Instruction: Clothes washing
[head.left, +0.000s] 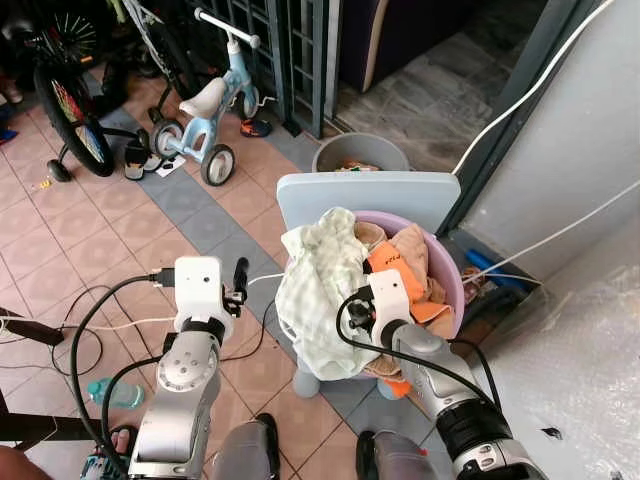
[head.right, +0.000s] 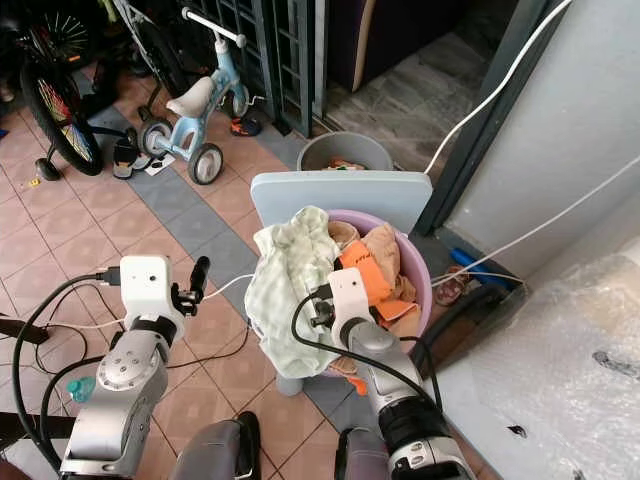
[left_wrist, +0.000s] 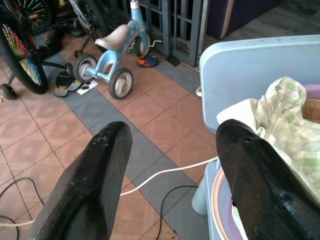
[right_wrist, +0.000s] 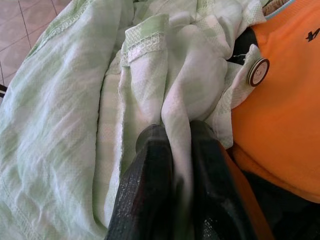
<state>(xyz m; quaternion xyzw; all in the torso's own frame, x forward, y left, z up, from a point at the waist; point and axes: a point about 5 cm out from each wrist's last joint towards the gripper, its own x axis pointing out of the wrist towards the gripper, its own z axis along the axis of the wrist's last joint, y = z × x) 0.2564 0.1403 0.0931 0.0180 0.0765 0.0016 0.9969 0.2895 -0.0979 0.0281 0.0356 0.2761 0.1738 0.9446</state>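
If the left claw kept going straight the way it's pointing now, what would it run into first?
Probably the tiled floor: the left claw is open and aims between the blue tricycle and the pale blue chair back. Depth is uncertain.

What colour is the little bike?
Light blue with a white seat; the left eye view shows it best.

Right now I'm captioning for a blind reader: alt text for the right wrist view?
The right gripper pinches a fold of pale green checked cloth between its black fingers, beside an orange garment.
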